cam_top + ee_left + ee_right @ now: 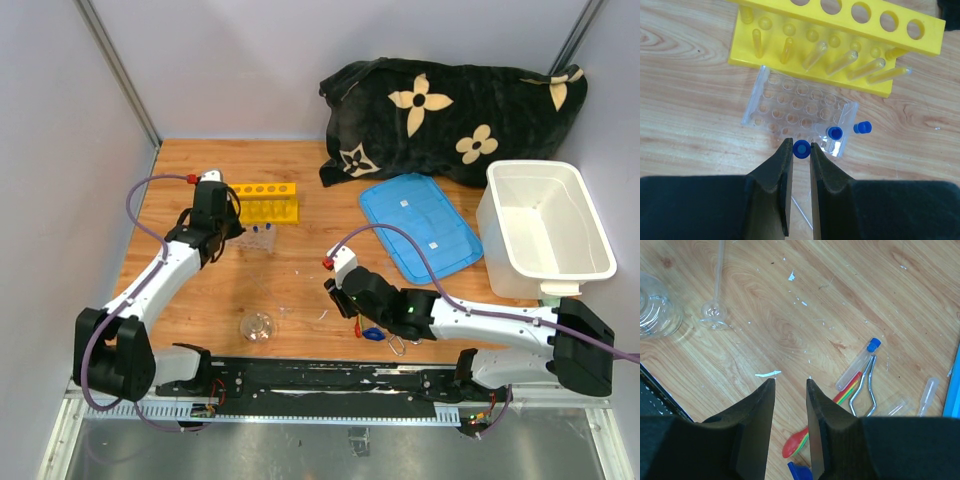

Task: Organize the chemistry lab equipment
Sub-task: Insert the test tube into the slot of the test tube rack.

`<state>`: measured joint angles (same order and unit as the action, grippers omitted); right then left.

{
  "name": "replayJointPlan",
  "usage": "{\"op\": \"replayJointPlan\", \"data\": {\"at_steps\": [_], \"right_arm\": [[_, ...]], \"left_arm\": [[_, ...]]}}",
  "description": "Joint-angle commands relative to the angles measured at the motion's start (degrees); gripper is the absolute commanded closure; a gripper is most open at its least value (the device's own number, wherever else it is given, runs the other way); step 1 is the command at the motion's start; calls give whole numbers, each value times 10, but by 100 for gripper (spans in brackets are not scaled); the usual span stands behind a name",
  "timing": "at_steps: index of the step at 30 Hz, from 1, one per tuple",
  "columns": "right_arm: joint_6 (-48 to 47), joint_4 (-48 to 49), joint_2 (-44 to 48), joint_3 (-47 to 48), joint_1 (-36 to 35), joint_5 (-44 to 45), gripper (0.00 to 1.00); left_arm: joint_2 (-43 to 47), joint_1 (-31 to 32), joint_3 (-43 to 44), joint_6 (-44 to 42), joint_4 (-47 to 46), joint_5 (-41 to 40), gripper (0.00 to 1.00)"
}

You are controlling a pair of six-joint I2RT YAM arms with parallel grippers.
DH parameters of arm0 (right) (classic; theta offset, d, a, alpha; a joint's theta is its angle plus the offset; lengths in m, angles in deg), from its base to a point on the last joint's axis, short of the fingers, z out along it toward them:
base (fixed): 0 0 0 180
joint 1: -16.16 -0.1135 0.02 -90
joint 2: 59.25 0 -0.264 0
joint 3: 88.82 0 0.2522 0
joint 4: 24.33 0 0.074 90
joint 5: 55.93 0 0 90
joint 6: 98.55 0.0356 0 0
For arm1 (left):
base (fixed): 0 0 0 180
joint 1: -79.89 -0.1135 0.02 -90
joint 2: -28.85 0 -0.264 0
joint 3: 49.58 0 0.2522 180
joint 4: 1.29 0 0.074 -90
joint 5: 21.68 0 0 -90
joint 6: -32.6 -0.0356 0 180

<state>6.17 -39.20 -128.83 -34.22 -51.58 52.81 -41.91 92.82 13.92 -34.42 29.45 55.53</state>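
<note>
Lab bench from three cameras, with several items only partly visible.
Left wrist view: only the cap of a blue-capped test tube (801,149) shows between the left gripper (801,146) fingers, its body hidden below; the yellow tube rack (840,30) runs off the top edge. Right wrist view: a glass beaker (655,310) is cut by the left edge, a long-necked glass piece (715,315) leaves the top edge, the red-handled spatula (794,444) passes behind a right gripper (790,385) finger, and a blue object (799,472) at the bottom edge is too cut off to identify. From above, the right gripper's fingertips are small but can be made out, while the left gripper's are too small to make out separately.
</note>
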Motion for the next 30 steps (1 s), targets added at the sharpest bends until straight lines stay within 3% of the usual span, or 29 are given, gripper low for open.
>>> {"op": "replayJointPlan", "data": {"at_steps": [1, 30], "right_arm": [[-7, 11, 1, 8, 10, 9, 68], [-11, 7, 40, -19, 54, -11, 68]], "left_arm": [[-26, -4, 7, 2, -46, -10, 100], [-113, -3, 26, 8, -100, -3, 100]]}}
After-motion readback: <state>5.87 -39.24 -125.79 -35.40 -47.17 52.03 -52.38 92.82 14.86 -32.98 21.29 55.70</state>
